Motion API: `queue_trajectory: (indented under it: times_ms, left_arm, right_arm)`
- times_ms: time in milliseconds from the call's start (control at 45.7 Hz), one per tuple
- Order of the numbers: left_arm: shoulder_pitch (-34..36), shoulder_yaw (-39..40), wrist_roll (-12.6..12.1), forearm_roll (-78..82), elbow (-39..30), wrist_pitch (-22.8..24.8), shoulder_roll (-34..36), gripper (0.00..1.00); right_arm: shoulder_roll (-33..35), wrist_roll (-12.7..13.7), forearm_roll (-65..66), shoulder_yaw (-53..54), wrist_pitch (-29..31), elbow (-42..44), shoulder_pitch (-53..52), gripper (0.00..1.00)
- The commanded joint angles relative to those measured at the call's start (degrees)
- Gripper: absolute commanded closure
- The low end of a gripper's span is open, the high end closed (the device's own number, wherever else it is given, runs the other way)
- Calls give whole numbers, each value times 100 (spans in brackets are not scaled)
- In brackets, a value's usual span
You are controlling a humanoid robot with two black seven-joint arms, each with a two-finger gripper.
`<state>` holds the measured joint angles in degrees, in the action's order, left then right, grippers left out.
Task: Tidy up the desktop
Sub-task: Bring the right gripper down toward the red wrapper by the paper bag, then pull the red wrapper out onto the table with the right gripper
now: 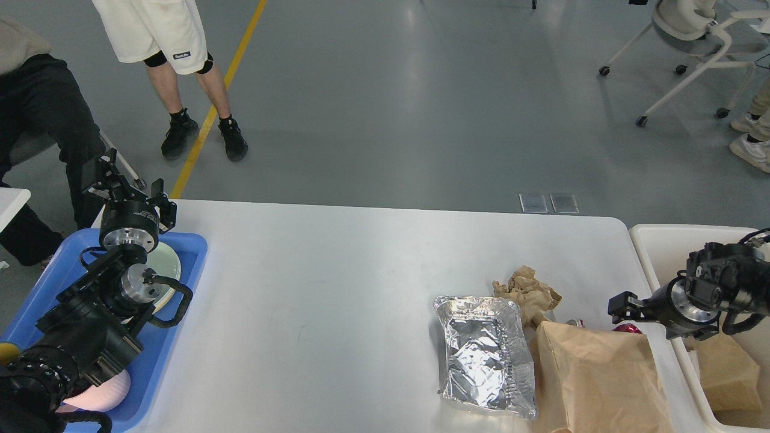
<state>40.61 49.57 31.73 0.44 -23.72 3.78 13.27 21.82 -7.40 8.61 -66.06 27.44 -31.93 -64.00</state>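
Desktop [337, 288]: left claw [120, 183] raised, spread; right claw [622, 304] pointing down, spread.

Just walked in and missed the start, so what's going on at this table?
A two-armed robot is clearing rubbish off the white desktop. A foil tray, a brown paper bag and crumpled paper lie at its right end. The right gripper hovers by the bag, holding nothing; it is open. The left gripper waits open above the blue tray of dishes.
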Motion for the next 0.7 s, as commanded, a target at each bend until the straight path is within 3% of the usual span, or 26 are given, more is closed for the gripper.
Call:
queue_trajectory:
  times_ms: [0,263,679]
  left_arm:
    - [0,0,0,0,-1,0,0,4]
    - [0,0,0,0,-1,0,0,4]
    - [0,0,0,0,-1,0,0,4]
  right_arm:
    - [-2,2,1,32,-2,3,45,2]
    - [-2,2,1,260,-64,12,309,8]
    - [24,37,-237,304,-11,-6,353,47]
